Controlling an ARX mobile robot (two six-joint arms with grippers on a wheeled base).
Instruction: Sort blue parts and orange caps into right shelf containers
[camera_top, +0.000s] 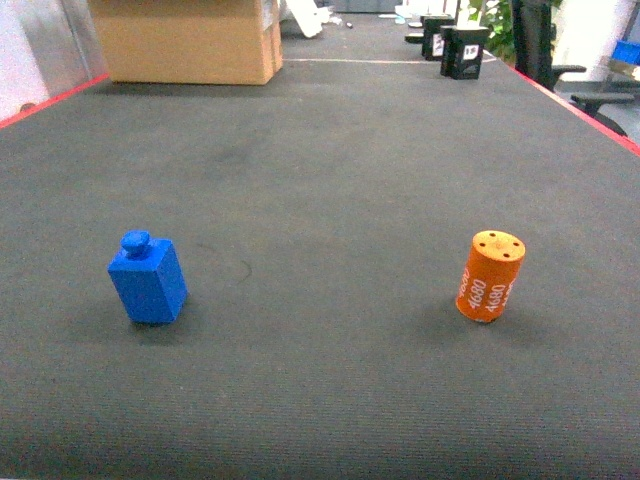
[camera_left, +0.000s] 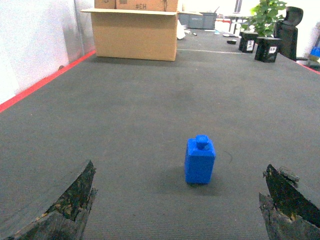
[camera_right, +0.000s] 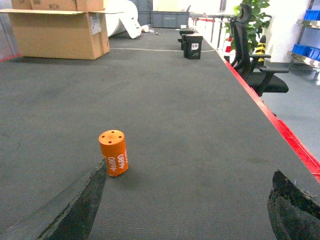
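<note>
Both grippers' jaws gape wide; blue part (camera_top: 148, 280) and orange cap (camera_top: 490, 276) stand well apart.

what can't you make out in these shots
- Shelf containers: only blue bits at the right edge of the head and right wrist views, too small and cut off.
- Left end effector: only finger tips show, the rest cut off by the frame.
- Orange cap print: partly turned away.
- Blue part: underside hidden.

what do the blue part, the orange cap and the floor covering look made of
Blue part: likely hard plastic, matte, uniform color with crisp edges. Orange cap: probably plastic too, smooth, with white printed numbers. Floor covering: dark grey ribbed carpet, judging by its fine woven lines.
</note>
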